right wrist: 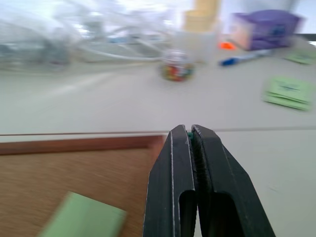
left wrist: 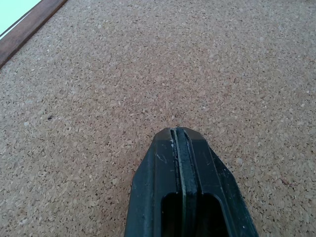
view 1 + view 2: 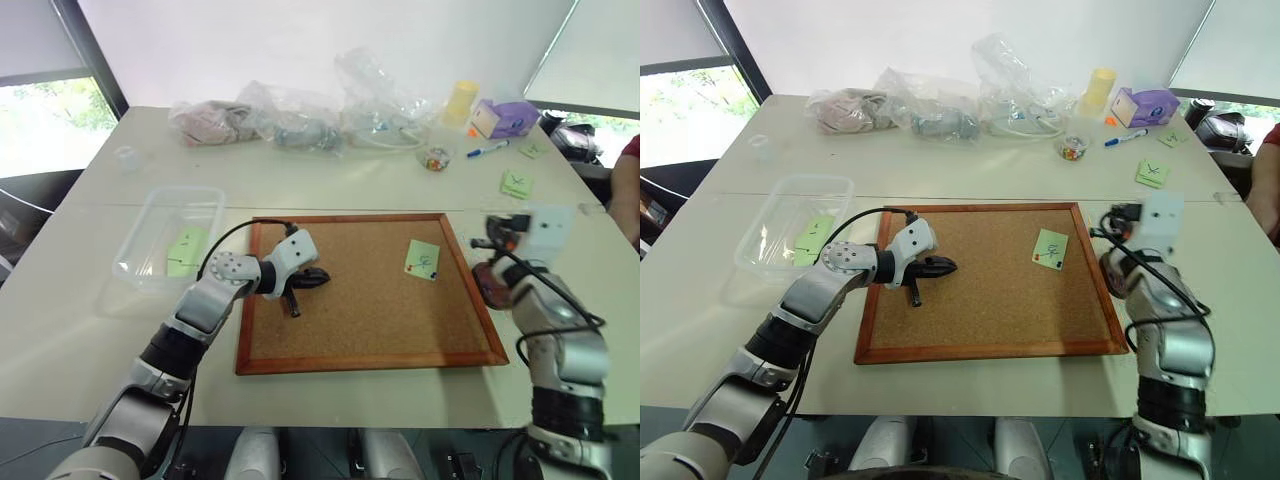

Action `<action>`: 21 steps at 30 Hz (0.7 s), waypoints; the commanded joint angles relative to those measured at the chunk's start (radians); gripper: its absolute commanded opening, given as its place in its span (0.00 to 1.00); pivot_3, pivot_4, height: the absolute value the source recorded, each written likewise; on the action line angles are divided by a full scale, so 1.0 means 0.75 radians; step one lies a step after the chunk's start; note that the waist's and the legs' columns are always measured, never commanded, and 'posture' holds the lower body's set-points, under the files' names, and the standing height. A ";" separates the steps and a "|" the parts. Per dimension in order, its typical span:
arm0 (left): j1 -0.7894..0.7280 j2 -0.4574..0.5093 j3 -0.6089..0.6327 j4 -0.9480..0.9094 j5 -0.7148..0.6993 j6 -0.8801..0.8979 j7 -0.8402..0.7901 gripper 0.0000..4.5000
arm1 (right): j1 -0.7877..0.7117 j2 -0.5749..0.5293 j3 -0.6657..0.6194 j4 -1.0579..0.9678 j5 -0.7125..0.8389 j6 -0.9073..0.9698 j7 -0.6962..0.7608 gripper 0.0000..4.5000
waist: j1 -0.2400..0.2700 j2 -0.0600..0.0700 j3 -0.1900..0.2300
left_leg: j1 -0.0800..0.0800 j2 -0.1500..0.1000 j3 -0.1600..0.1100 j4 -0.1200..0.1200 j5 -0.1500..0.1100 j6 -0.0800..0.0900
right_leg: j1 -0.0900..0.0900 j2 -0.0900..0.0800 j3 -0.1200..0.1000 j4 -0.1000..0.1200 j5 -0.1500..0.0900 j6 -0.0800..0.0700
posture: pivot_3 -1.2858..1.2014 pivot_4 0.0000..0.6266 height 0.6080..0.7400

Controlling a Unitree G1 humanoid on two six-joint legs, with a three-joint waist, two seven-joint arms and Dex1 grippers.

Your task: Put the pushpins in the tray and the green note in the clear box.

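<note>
Looks like an office or meeting room set up for desk work. Wide pale worktop (image 3: 90, 330) made of tables pushed together, windows (image 3: 45, 125) at the left with greenery outside, a plain white wall (image 3: 300, 40) behind. Stationery all over: wood-framed corkboard (image 3: 370, 362), green sticky notes (image 3: 517, 183), a blue marker (image 3: 488, 149), a small cup of coloured pins (image 3: 435, 158), a purple box (image 3: 505, 117), clear plastic bags (image 3: 300, 120) at the far edge.
</note>
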 commanded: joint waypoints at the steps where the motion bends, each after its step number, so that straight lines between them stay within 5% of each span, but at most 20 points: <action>1: 0.024 -0.007 -0.033 0.008 0.021 0.020 -0.005 0.00 | 0.064 -0.002 -0.066 -0.139 0.044 0.088 -0.026 0.01 | -0.002 0.002 -0.001 | 0.001 0.000 0.000 0.000 0.000 0.000 | 0.001 0.000 0.000 0.000 0.000 0.000 | 0.52 0.24 0.98; 19: 0.000 -0.029 -0.030 0.044 0.037 -0.001 -0.009 0.00 | 0.151 0.053 -0.100 -0.213 0.092 0.304 -0.120 0.01 | 0.002 0.004 -0.002 | 0.003 0.000 0.000 0.000 0.000 0.001 | 0.003 0.000 0.001 0.000 -0.002 -0.004 | 0.52 0.24 0.98; 21: 0.001 -0.031 -0.028 0.043 0.039 0.000 -0.007 0.00 | 0.148 0.057 -0.099 -0.211 0.090 0.311 -0.125 0.14 | 0.002 0.004 -0.002 | 0.003 0.000 0.000 0.000 0.000 0.001 | 0.003 0.000 0.001 0.000 -0.002 -0.004 | 0.52 0.24 0.98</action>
